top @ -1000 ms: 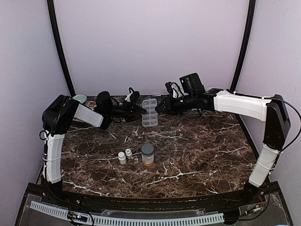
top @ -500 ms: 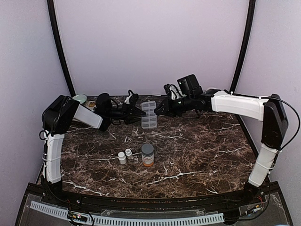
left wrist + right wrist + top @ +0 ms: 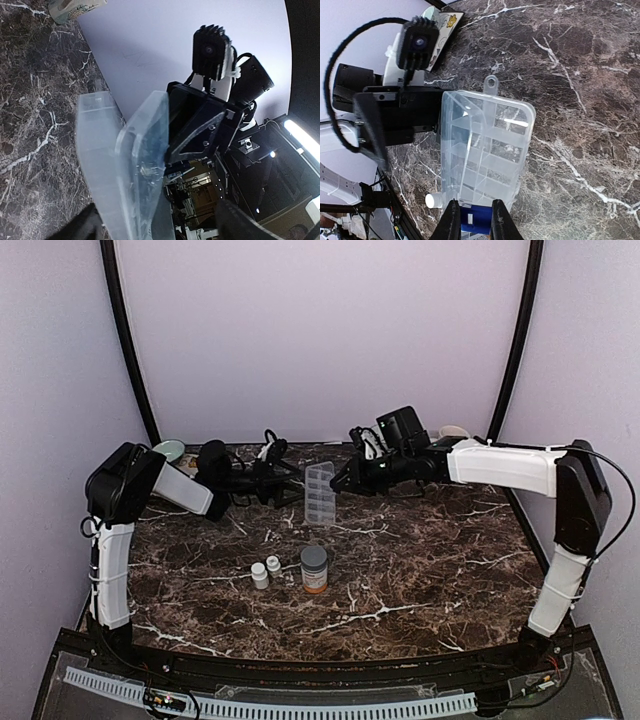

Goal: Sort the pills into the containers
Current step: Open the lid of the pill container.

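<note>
pill box point(image 3: 318, 495) pinched in right hand point(image 3: 474, 209), left hand point(image 3: 290, 480) spread

Pill box point(image 3: 485, 145) contents too small to tell; cup point(image 3: 75, 7) cut by top edge.

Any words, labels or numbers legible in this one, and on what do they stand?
No text reads clearly in any view.
orange bottle: label too small to read.
patterned card: yellow figures, any words blurred.
pill box: no print visible.
white bottles: no readable print.
</note>
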{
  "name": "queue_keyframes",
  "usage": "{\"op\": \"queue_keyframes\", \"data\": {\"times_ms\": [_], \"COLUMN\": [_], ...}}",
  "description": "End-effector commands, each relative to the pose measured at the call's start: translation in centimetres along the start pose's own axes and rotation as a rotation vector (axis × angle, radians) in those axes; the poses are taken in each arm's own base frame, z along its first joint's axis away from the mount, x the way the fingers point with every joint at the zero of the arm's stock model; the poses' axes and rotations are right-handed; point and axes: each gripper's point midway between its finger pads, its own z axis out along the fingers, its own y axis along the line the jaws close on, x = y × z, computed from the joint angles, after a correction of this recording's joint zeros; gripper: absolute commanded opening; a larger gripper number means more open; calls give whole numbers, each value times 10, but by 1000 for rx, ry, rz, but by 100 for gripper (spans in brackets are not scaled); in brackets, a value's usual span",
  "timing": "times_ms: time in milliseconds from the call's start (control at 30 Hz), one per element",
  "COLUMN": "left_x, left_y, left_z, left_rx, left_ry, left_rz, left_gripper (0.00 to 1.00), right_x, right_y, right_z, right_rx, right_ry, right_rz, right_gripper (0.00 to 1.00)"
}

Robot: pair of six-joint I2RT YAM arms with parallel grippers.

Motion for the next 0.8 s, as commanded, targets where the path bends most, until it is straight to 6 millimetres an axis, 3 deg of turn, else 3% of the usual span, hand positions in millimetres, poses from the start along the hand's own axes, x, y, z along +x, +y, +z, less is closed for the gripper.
{"op": "queue_keyframes", "data": {"times_ms": [0, 167, 367, 633, 767], "left_x": [-10, -9, -5, -9, -11], "left_y": [-43, -36, -13, -1, 3], "left_z": [-10, -12, -13, -12, -13], "left_rx": [48, 35, -20, -90, -128], "left_ry": [-21, -30, -24, -24, -28], "left_rz": [123, 102, 64, 65, 71], "left_gripper": [99, 99, 99, 99, 99], "right_x": [1, 1, 2, 5, 4], "right_y": [-8, -10, -19, -52, -57], "right_z": [-4, -2, 8, 21, 30], "right_rx": [5, 7, 37, 249, 325], "right_ry": [-4, -3, 17, 82, 108], "right_rz": [19, 24, 27, -47, -87], "right_gripper": [0, 0, 0, 0, 0]}}
